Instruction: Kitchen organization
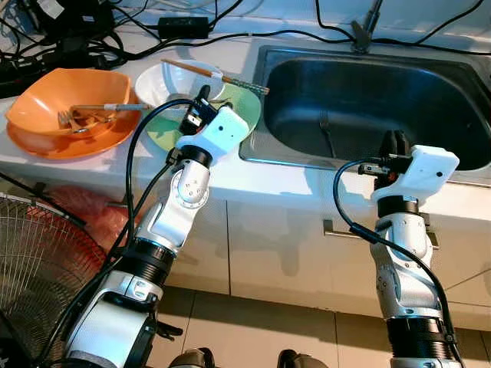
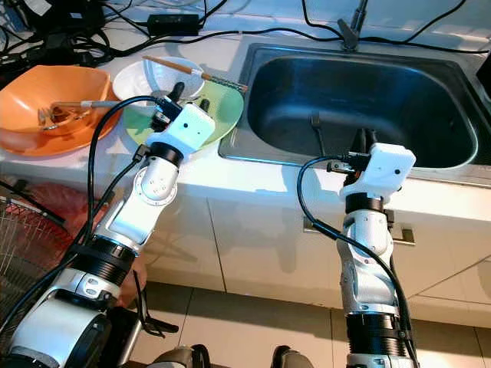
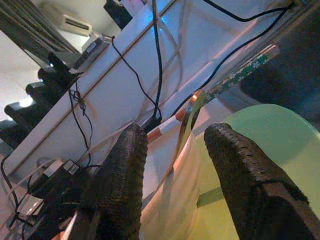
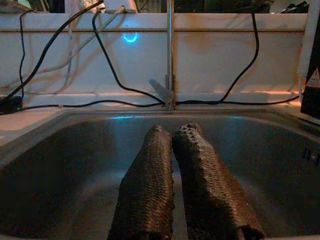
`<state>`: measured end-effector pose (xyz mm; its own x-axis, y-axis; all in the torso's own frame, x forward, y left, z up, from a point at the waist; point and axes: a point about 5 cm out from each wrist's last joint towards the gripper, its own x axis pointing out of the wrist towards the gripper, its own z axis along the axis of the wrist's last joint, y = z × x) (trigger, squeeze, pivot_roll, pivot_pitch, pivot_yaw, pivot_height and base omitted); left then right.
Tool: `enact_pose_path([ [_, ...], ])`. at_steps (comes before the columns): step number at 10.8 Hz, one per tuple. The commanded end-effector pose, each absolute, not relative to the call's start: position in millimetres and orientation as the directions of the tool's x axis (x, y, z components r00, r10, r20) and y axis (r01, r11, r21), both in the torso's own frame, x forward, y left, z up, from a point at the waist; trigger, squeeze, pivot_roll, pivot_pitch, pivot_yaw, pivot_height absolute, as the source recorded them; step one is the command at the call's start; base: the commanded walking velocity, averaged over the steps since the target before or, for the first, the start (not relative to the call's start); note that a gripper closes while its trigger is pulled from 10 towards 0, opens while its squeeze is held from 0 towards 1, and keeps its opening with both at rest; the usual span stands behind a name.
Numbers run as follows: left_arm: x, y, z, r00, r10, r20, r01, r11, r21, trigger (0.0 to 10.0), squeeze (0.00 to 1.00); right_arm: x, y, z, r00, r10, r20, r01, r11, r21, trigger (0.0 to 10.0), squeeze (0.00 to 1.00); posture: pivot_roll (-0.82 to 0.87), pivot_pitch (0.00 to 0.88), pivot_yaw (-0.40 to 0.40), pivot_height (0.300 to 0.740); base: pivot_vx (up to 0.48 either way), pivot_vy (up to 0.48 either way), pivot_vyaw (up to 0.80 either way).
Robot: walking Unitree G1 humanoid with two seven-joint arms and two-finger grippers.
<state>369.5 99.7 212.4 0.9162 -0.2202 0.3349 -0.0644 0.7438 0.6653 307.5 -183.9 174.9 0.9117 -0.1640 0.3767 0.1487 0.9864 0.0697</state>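
Left gripper [image 3: 175, 165] spread wide over green plate [image 1: 244, 107], white bowl [image 1: 173, 80] at its 11 o'clock. Right gripper [image 4: 172, 137] pinched closed, empty, above sink [image 1: 368, 100]; fork [image 1: 324, 130] dim inside.

The two head views looked steeply down from above onto the tabletop [image 1: 230, 180] edge, both arms and the sink [image 1: 368, 100], the right eye's picture shifted slightly leftward. The left wrist view sat close and low behind the left tool [image 3: 172, 165], facing the green plate [image 3: 260, 165] and far wall. The right wrist view looked along the right tool [image 4: 172, 142] over the sink's near rim toward the tap [image 4: 170, 55].
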Motion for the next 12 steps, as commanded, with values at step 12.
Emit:
enact_pose_path([
  [12,367,97,232,0.868,-0.239,0.435,-0.133,0.732,0.668,0.0,0.00,309,-180,174,0.910,-0.160,0.383,0.134,0.987,0.092,10.0,0.00,0.06,0.117,0.001,0.740,0.000,0.000,0.00],
])
